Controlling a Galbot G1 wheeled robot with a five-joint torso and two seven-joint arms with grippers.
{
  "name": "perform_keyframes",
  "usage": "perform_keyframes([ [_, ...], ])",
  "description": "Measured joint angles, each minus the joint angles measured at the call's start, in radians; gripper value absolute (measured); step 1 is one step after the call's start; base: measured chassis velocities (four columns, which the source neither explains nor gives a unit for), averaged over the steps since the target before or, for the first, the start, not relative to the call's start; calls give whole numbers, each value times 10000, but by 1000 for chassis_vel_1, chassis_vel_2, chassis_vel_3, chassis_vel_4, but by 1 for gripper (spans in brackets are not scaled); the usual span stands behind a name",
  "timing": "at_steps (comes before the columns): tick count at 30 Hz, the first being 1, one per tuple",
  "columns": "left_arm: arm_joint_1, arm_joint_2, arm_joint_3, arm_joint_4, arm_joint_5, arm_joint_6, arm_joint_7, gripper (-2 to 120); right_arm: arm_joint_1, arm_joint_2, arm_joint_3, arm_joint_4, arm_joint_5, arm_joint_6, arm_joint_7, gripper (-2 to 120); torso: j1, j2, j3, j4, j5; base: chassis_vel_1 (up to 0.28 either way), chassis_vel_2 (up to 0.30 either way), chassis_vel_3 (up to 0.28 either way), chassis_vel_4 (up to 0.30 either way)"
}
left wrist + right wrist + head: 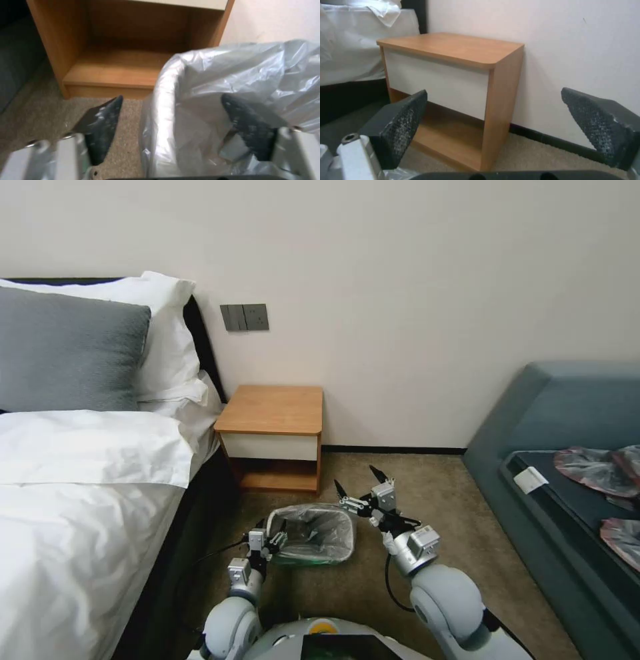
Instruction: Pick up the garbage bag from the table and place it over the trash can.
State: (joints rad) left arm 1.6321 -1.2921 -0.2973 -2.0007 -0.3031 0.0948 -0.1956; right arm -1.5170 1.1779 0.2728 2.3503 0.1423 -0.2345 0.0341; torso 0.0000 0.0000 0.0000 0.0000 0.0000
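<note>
Lining the trash can [313, 557], the garbage bag [312, 532] is straddled by the released left gripper [276, 537]; the right gripper [360, 486] is held released nearby.

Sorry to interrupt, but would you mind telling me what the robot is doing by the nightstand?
It is lining a small cream-beige plastic trash can with a crinkled translucent grey garbage bag, which already sits in the can and drapes over its rim. The left gripper is open, straddling the bag-covered rim. The right gripper hovers open beside the can. The wooden nightstand top is bare.
</note>
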Motion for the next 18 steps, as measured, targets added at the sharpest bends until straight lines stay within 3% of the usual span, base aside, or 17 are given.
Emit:
perform_keyframes([
  [3, -1, 55, -81, -118, 55, 1, -17, 95, -11, 31, 12, -5, -8, 8, 31, 100, 0, 0, 0, 0, 0, 0, 0, 0, 0],
  [6, -8, 74, -148, -221, 55, 5, -30, 99, -16, 48, 84, -26, 1, 9, 76, 100, 0, 0, 0, 0, 0, 0, 0, 0, 0],
  [18, 209, 112, -360, -787, 73, -90, -189, 100, -283, 217, 363, -17, 68, 17, 145, 100, 0, 0, 0, 0, 0, 0, 0, 0, 0],
])
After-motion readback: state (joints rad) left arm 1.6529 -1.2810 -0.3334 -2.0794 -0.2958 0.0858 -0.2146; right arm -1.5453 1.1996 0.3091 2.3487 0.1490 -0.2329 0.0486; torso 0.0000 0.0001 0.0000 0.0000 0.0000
